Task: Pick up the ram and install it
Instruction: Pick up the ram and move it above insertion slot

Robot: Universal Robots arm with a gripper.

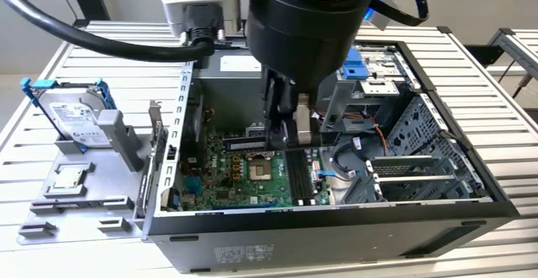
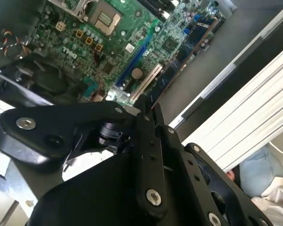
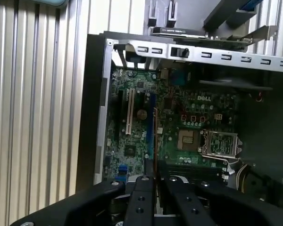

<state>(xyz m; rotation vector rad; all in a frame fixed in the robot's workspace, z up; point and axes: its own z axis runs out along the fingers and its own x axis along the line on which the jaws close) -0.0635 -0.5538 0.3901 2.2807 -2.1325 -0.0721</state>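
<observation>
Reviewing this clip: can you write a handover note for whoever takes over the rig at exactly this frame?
End effector: shut on the ram, seen edge-on in its grip in the first wrist view.
Position: still above the open computer case, over the motherboard, close to the dark memory slots beside the processor socket.
Done: the ram is picked up and held above the board.
Left: the ram is not yet seated in a slot.
</observation>
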